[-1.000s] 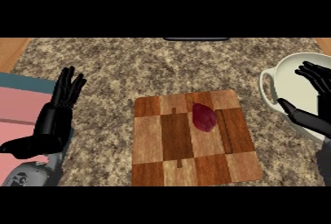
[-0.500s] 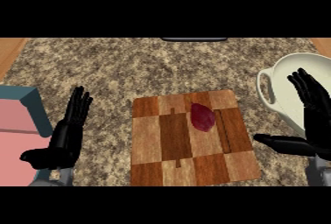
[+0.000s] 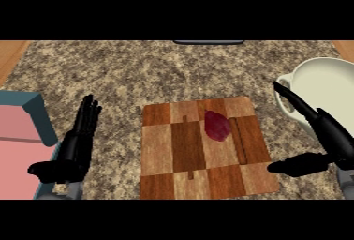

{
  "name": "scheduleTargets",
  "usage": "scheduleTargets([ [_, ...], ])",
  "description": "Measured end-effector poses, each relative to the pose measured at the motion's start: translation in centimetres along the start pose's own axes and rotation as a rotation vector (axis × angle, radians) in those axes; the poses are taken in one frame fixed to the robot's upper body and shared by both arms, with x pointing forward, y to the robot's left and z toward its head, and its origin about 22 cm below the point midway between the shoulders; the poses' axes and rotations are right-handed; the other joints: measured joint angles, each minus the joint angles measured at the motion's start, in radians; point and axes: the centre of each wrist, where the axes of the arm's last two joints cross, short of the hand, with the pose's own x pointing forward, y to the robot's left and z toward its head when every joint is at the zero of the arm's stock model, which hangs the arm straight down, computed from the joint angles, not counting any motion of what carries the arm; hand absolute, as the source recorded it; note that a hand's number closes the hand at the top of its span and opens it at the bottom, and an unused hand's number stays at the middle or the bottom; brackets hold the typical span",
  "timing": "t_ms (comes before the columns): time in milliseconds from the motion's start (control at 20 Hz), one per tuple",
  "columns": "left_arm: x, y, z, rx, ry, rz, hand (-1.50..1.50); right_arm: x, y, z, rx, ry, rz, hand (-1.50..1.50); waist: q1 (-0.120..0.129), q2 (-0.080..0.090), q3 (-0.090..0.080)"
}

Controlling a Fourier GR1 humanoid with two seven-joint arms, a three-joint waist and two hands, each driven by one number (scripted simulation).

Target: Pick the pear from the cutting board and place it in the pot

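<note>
A dark red pear [image 3: 217, 125] lies on the wooden cutting board [image 3: 180, 154], toward its upper right part. A cream pot [image 3: 330, 89] stands at the right edge of the counter, partly cut off by the view. My right hand [image 3: 325, 140] is open to the right of the board, its fingers straight in front of the pot's rim and its thumb sticking out toward the board's lower right corner. My left hand [image 3: 72, 150] rests open at the left of the board, fingers pointing up. Neither hand touches the pear.
The counter top [image 3: 138, 75] is speckled stone. A pink and teal container [image 3: 21, 136] sits at the left edge beside my left hand. A dark object [image 3: 207, 42] shows at the far edge, top centre.
My right hand has lowered and moved nearer the board, thumb now by its lower right corner. My left hand has drifted slightly right and down. The pear has not moved.
</note>
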Motion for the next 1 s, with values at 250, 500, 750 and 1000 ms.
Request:
scheduleTargets([
  [250, -0.5, -0.3, 0.1, -0.001, -0.003, 0.004, 0.0, 2.6, 2.5, -2.6, 0.097, 0.092, 0.047, -1.5, 0.001, 0.001, 0.001],
  [500, -0.5, -0.4, -0.2, 0.002, -0.001, 0.0, 0.0, 3.3, 4.3, -4.4, 0.156, 0.141, 0.047, -1.5, 0.0, 0.002, 0.002],
  [750, -0.1, -0.2, -0.1, 0.003, 0.0, -0.002, 0.0, 3.1, 5.7, -5.5, 0.22, 0.228, 0.107, -1.5, 0.0, 0.002, 0.002],
  [1000, -0.3, -0.2, 0.2, 0.003, -0.001, -0.001, 0.0, 1.6, 6.8, -6.1, 0.255, 0.255, 0.108, -1.5, -0.001, 0.002, 0.002],
])
